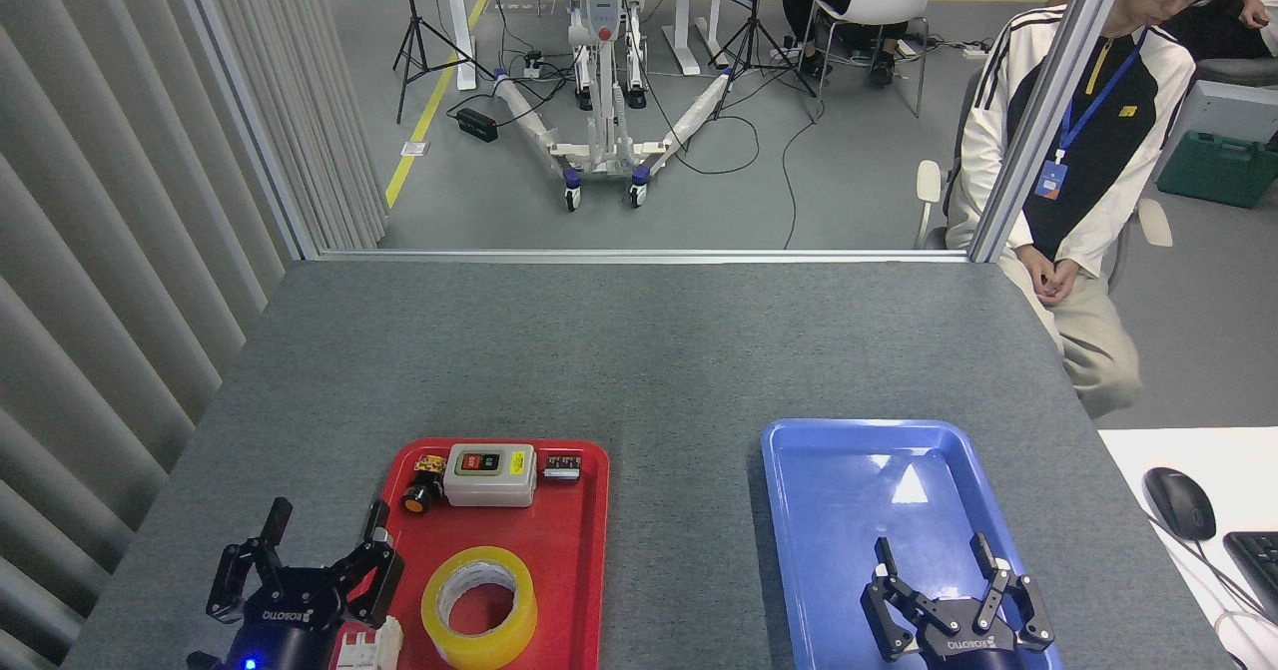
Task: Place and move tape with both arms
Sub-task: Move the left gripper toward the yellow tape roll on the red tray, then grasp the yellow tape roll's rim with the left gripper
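From the head view, the red tray (584, 590) lies on the grey table (639, 350) and serves as the landmark. The tape (479, 607) lies flat in the near part of the red tray, its white core facing up. Toward the far edge of the red tray sits a grey switch box (489, 475) with a small yellow-and-black button part (424, 485) on its left and a little dark block (562, 467) on its right. A white part (364, 645) rests at the near left corner of the red tray, just left of the tape.

The left gripper (315, 540) hovers at the left edge of the red tray, its claws spread apart and holding nothing; it is beside the tape, not touching it. A blue light glows on its body.

To the right of the red tray, well apart, lies a blue tray (799, 510). The right gripper (939, 575) hangs over the near end of the blue tray, fingers spread and empty.

Farther right of the red tray, past the table, a person (1088, 151) sits, and a mouse (1178, 502) rests on a white desk (1238, 470).
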You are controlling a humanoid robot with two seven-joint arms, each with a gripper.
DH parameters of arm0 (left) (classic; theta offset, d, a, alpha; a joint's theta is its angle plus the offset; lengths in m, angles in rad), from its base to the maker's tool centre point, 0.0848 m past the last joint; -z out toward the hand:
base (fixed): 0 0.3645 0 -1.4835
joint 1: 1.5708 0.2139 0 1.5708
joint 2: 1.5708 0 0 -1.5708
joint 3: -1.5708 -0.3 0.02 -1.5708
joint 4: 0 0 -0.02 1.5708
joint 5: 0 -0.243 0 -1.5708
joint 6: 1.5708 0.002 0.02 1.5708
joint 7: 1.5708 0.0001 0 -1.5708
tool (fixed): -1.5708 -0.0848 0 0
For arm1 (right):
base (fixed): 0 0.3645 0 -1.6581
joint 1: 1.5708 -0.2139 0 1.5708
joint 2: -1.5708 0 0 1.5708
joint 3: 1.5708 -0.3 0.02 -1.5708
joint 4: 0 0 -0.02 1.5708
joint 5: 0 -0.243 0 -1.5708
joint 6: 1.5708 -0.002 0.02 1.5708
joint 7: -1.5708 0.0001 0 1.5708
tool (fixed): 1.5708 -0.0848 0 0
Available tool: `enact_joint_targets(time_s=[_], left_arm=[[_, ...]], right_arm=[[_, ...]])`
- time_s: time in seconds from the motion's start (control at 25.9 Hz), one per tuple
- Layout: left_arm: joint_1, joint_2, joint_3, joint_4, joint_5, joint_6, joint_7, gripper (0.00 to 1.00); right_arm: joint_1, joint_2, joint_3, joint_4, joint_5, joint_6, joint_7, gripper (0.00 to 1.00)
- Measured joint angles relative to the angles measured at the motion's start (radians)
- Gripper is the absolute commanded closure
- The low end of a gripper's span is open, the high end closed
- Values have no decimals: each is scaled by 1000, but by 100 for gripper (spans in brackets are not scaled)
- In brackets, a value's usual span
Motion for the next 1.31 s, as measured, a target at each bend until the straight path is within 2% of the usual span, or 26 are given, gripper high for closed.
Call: enact_joint_targets(time_s=[0.39, 0.54, 0.62, 0.73, 0.85, 0.97, 1.04, 1.16, 1.31], left_arm=[[1, -1, -8, -20, -2, 7, 57, 0], [1, 1, -19, -26, 1, 8, 52, 0], [-5, 4, -27, -29, 4, 10, 4, 0], [-41, 18, -47, -31, 9, 7, -215, 0], [-98, 56, -75, -38, 11, -8, -594, 0], [-178, 81, -85, -36, 17, -74, -993, 0], [-237, 100, -89, -15, 23, -132, -1173, 0], [-303, 115, -98, 32, 34, -227, -1294, 0], [-360, 124, -117, 73, 45, -352, -1338, 0]], right_arm=[[1, 1, 0, 0, 1, -1, -3, 0], [1, 0, 0, 0, 1, -5, -5, 0], [2, 0, 0, 0, 1, -7, -5, 0], [2, 0, 0, 0, 1, -7, -5, 0], [2, 1, 0, 0, 1, -5, -5, 0], [2, 1, 0, 0, 1, -4, -5, 0], [2, 1, 0, 0, 1, -3, -5, 0], [2, 2, 0, 0, 2, -3, -5, 0], [2, 2, 0, 0, 4, -3, -5, 0]])
